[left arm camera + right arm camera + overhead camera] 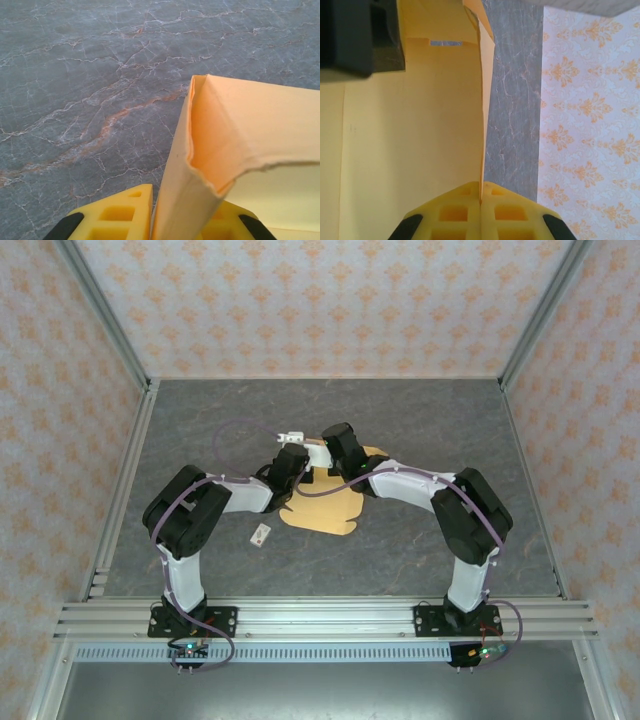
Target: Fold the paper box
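The paper box (322, 510) is a light orange-tan cardboard sheet lying flat mid-table, with its far edge lifted. My left gripper (296, 468) reaches it from the left and my right gripper (340, 450) from the right; they meet over its far side. In the left wrist view the yellow fingers (125, 207) have a folded-up, doubled wall of the paper box (250, 130) between them, but the left gripper (185, 202) is part open, not shut on it. The right gripper (481, 189) is shut on the thin edge of an upright flap of the paper box (415, 130).
A tiny white tag (261, 534) lies on the grey marble-patterned table (430, 410) left of the sheet. A small white piece (290, 437) sits just beyond the left gripper. Patterned walls and metal rails (120, 490) enclose the table. The left arm's black body (355, 35) shows near the right wrist.
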